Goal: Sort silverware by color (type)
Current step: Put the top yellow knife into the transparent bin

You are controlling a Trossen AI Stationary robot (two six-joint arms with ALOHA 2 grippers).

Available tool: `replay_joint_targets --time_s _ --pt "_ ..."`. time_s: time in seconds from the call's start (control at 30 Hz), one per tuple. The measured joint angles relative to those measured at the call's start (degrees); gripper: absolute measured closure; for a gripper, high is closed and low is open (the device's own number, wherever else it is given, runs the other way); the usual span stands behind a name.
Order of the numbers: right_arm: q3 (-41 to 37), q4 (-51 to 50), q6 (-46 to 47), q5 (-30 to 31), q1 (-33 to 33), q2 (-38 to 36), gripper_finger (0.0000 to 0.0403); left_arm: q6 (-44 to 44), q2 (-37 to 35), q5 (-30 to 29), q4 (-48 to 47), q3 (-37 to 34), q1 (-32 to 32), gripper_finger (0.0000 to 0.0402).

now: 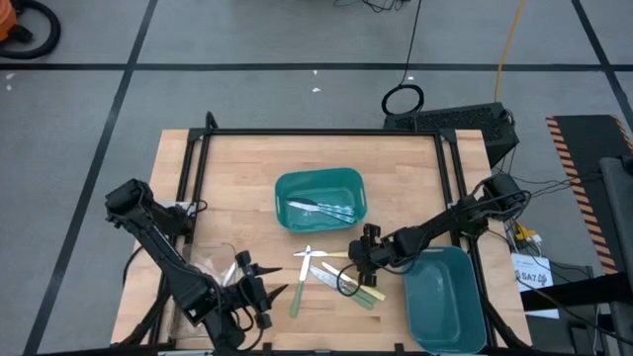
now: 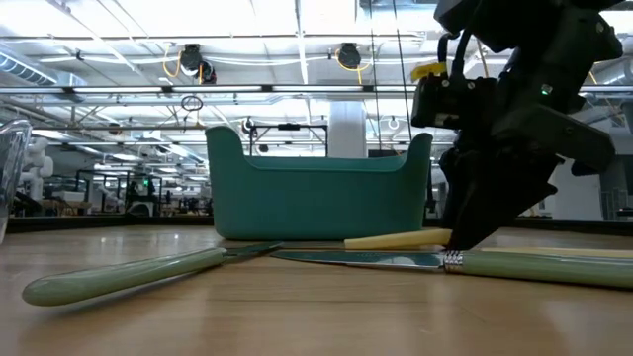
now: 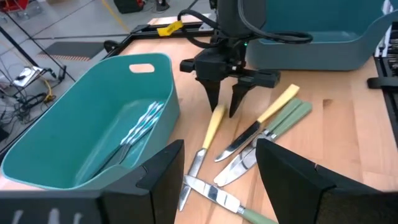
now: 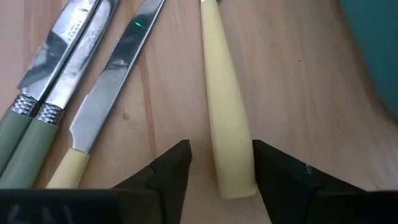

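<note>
While the right end effector (image 3: 225,102) straddles a yellow-handled piece (image 4: 227,118) with fingers parted, not gripping, the silverware (image 1: 331,277) lies scattered on the pale wooden worktop (image 1: 237,188), some in a teal bin (image 1: 318,199). The left end effector (image 1: 259,294) waits half open nearby. Grey floor surrounds the worktop.

Even, bright overhead light, soft short shadows on the table (image 1: 247,168). Low view: ceiling lights (image 2: 297,25) blown out across the top of the frame, near tabletop at the bottom soft. Right wrist view: slight blur overall, small green glint on a knife blade (image 4: 118,56) at upper left. Left wrist view sharp, mild sheen on the bin (image 3: 74,124).
</note>
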Motion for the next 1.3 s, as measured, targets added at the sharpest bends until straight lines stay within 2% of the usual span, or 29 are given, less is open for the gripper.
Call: replay_joint_targets --time_s 0.2,0.23,0.4,0.6,0.87,1.3 --pt "0.0 -0.1 0.6 -0.1 0.6 -0.2 0.0327 0.0 0.0 0.0 0.0 0.0 0.3 0.0195" --pt "0.0 -0.1 0.8 -0.1 0.6 -0.1 0.0329 0.0 0.0 0.0 0.0 0.0 0.3 0.0195" --pt "-0.1 -0.1 0.9 0.2 2.0 -1.7 0.0329 -0.3 0.0 0.0 0.0 0.0 0.3 0.0195" --pt "-0.4 -0.7 2.3 3.7 5.6 -5.6 0.0329 -1.1 0.0 0.0 0.1 0.0 0.0 0.0195" --pt "-0.3 0.1 3.1 11.2 9.5 -8.9 0.0329 -1.1 0.0 -0.1 0.2 0.0 0.2 0.0195" --pt "-0.2 1.2 2.6 21.2 10.9 -9.4 0.0329 -1.1 2.0 0.6 1.9 0.0 2.2 0.0195"
